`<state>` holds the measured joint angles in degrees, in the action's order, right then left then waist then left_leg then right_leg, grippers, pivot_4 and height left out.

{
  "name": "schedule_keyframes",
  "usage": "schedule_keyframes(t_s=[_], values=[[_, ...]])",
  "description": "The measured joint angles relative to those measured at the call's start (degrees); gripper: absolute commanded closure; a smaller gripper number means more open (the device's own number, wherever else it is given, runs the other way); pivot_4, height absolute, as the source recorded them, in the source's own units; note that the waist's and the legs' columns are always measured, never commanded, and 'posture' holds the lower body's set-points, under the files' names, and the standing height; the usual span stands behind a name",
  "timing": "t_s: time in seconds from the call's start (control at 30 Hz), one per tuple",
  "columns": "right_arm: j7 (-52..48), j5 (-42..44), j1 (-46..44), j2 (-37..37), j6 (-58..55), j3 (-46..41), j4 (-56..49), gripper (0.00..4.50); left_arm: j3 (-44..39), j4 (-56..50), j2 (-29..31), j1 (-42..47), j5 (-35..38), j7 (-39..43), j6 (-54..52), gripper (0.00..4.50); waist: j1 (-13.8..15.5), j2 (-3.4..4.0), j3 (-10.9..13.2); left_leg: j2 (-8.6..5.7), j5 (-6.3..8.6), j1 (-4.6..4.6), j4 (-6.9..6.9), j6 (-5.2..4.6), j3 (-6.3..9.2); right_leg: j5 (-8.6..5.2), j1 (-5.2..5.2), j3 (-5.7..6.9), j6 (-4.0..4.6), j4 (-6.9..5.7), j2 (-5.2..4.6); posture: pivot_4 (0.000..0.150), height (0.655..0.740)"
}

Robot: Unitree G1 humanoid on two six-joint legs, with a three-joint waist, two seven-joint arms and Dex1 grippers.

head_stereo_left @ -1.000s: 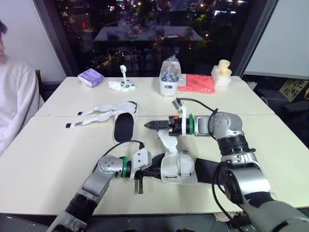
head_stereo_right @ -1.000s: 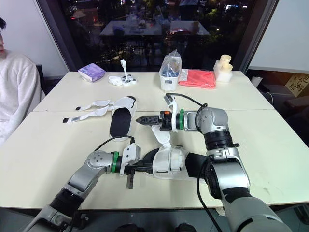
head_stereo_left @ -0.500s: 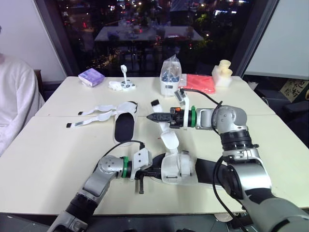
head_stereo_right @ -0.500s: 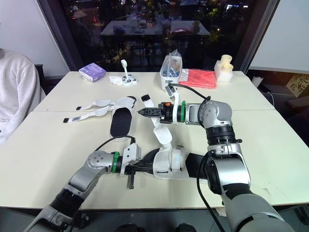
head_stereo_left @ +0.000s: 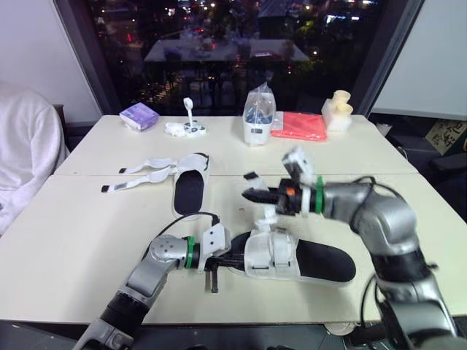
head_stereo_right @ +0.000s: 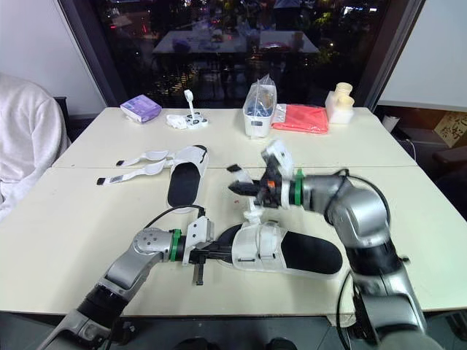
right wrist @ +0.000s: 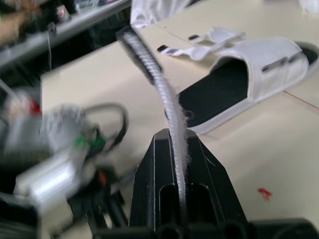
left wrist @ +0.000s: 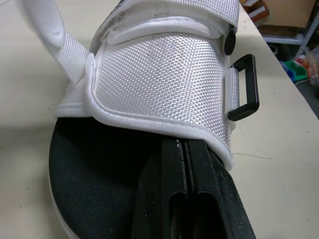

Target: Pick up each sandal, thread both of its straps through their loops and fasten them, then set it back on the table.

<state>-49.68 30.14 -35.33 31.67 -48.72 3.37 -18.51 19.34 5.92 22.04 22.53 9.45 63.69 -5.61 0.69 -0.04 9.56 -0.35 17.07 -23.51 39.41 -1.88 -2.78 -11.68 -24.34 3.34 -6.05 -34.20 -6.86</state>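
Observation:
The near sandal [head_stereo_left: 321, 261], with a white upper and black footbed, lies on the table in front of me. My left gripper [head_stereo_left: 228, 260] is shut, its fingers [left wrist: 185, 164] pushed in over the footbed under the white upper [left wrist: 159, 84], beside a black loop [left wrist: 246, 87]. My right gripper [head_stereo_left: 253, 195] hovers above the sandal, shut on the end of its white strap [right wrist: 167, 107], which rises from the upper [head_stereo_left: 268, 213]. The second sandal [head_stereo_left: 188, 182] lies farther back on the left with both straps [head_stereo_left: 139, 171] spread out loose.
Along the far table stand a purple box [head_stereo_left: 137, 115], a small white object [head_stereo_left: 184, 128], a clear bag in a white holder [head_stereo_left: 257, 117], a red cloth [head_stereo_left: 300, 125] and a cream object [head_stereo_left: 337, 109]. A person in white [head_stereo_left: 25, 153] sits at the left.
My right gripper moved right and toward me, uncovering the sandal's heel, then shut on the strap. The left gripper stayed put. The person at the left shifted.

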Motion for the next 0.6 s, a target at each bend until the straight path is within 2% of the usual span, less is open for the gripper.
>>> schedule_keyframes(t_s=[0.1,0.23,0.47,0.6], values=[[-1.31,-8.31,7.08,5.07,14.87,3.18,-7.97,4.48,0.05,-0.10,-0.16,-0.26,0.00,-0.16,-0.01,4.50,0.10,-0.01,0.00,0.00,0.00,0.03,0.00,0.01,0.00,-0.03,0.02,0.00,-0.02,0.02,0.03,0.150,0.7400],[-2.34,-20.03,14.97,8.81,37.08,5.71,-9.79,4.48,0.09,-0.22,-0.08,-0.28,-0.01,-0.08,-0.07,4.50,0.10,-0.03,0.01,0.01,-0.01,0.06,0.00,0.01,0.00,-0.11,0.06,0.00,-0.10,0.03,0.05,0.150,0.7400],[3.28,-35.16,20.77,8.34,79.84,5.94,0.48,4.48,0.10,-0.62,0.34,-0.38,0.01,0.45,-0.26,4.50,0.01,-0.05,0.02,0.03,-0.03,0.10,0.00,0.04,-0.03,-0.11,0.09,-0.01,-0.13,0.02,0.10,0.150,0.7400],[7.90,-41.89,21.93,7.71,96.15,6.17,5.71,4.48,0.22,-1.09,0.45,-0.57,0.01,1.29,-0.41,4.50,0.07,-0.05,0.02,0.04,-0.04,0.10,0.00,0.06,-0.02,-0.14,0.11,-0.01,-0.10,0.01,0.11,0.150,0.7400]])
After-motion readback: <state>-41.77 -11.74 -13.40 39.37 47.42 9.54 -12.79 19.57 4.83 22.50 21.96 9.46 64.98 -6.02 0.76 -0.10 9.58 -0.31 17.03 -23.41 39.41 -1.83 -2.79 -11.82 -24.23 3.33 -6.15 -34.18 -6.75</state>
